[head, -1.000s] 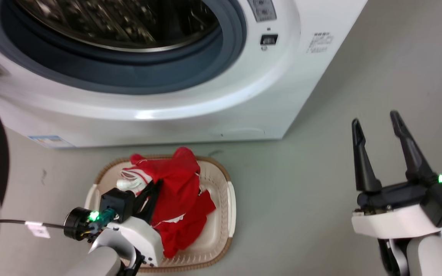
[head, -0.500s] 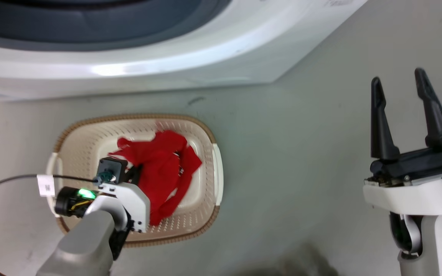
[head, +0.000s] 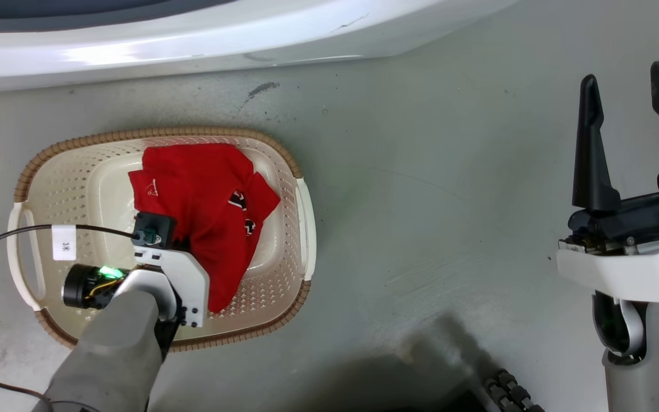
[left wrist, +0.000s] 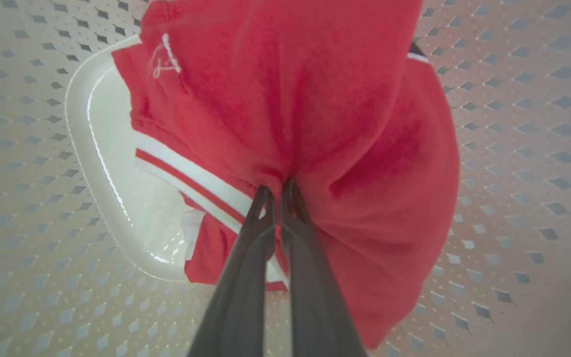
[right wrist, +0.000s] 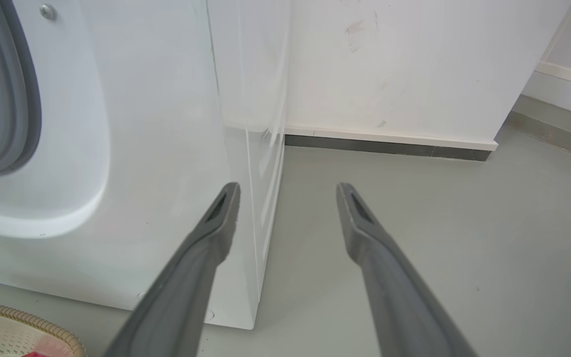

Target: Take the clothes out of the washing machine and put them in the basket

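Observation:
The red clothes (head: pixel 203 189) with white stripe trim lie in the cream basket (head: pixel 152 133) on the floor, below the washing machine (head: pixel 192 40) front. My left arm reaches down into the basket, and its wrist hides the fingers in the head view. In the left wrist view my left gripper (left wrist: pixel 276 191) is shut on a fold of the red clothes (left wrist: pixel 325 99) just over the basket's perforated wall (left wrist: pixel 513 124). My right gripper (head: pixel 626 74) hangs open over bare floor at the right, holding nothing. Its fingertips (right wrist: pixel 289 186) point toward the washing machine's (right wrist: pixel 142 148) right front corner.
A black cable with a white tag (head: pixel 64 242) runs over the basket's left handle. A dark ridged part (head: pixel 507 392) and its shadow sit at the bottom edge. A wall with a dark skirting (right wrist: pixel 389 144) stands behind the machine. Grey floor spreads to the basket's right.
The head camera has tilted down, so the drum has left the picture. My left gripper has lowered the red garment, which now lies spread on the basket's base. The right gripper stays open.

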